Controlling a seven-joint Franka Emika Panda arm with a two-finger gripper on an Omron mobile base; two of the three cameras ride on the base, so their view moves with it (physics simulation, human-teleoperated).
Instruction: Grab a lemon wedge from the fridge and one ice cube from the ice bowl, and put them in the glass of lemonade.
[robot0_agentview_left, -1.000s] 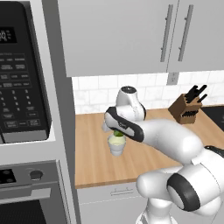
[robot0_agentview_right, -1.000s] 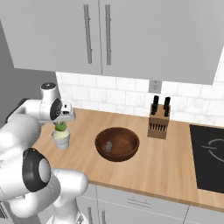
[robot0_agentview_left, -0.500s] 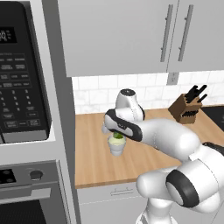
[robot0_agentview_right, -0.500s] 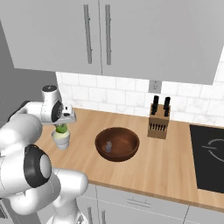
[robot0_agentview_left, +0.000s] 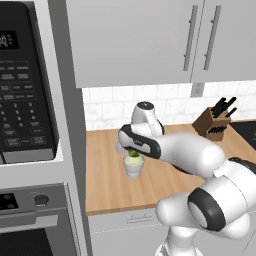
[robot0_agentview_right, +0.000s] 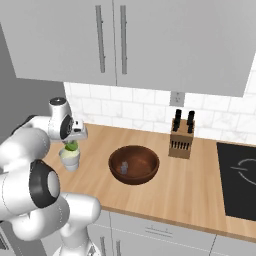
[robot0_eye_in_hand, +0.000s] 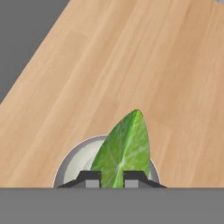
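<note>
Since half a second ago, little has changed: the arm stays poised above the glass of lemonade (robot0_agentview_left: 133, 165), perhaps a touch lower. Its fingers (robot0_eye_in_hand: 112, 178) are nearly closed, clenched on the lemon wedge (robot0_eye_in_hand: 124, 151). That wedge is yellow-green with pale veins, its pointed tip aimed toward 12 o'clock in the hand view, its base pinched between the fingers. Directly beneath sits the whitish glass on the wooden surface (robot0_agentview_right: 190, 185). At about 3 o'clock from it in the right base view rests the ice bowl (robot0_agentview_right: 134, 164).
</note>
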